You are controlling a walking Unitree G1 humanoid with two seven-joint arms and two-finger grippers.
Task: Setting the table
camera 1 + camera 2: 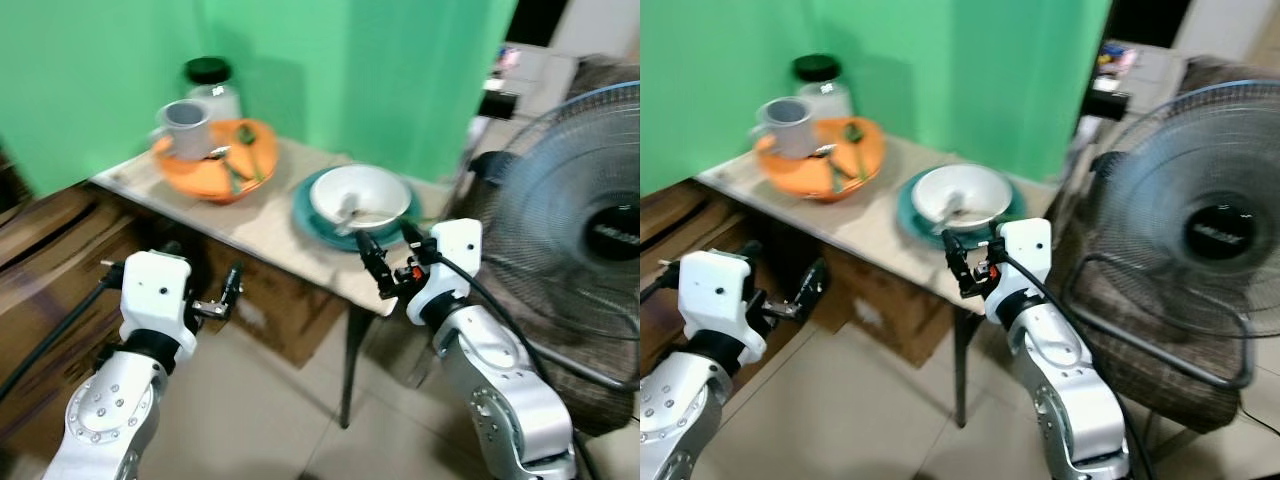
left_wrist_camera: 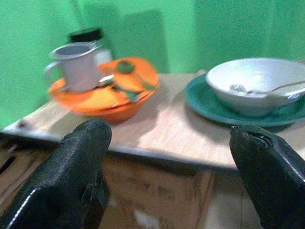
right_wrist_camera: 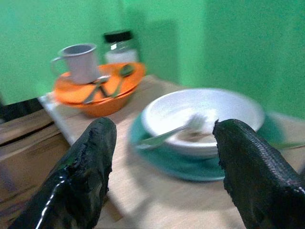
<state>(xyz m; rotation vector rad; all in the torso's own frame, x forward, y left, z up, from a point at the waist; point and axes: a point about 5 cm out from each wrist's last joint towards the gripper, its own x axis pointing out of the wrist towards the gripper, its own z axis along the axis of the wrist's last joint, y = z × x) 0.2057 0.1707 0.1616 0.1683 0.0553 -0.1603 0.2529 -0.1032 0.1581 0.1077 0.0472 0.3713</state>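
Observation:
A small wooden table [image 1: 265,228] stands before a green backdrop. On it an orange bowl [image 1: 215,172] holds a grey mug [image 1: 185,128] and some spoons [image 3: 97,85]. A jar with a black lid [image 1: 212,85] stands behind the bowl. To the right, a white bowl [image 1: 362,192] with a fork [image 3: 167,135] in it sits on a teal plate [image 1: 308,215]. My right gripper [image 1: 388,245] is open at the table's front edge, just short of the white bowl. My left gripper [image 1: 203,268] is open too, held higher than the tabletop and in front of it.
A large standing fan [image 1: 590,230] is close on the right, beside my right arm. A cardboard box [image 1: 270,310] sits under the table. Brown wooden furniture [image 1: 40,250] lies at the left. Tiled floor [image 1: 250,420] stretches in front.

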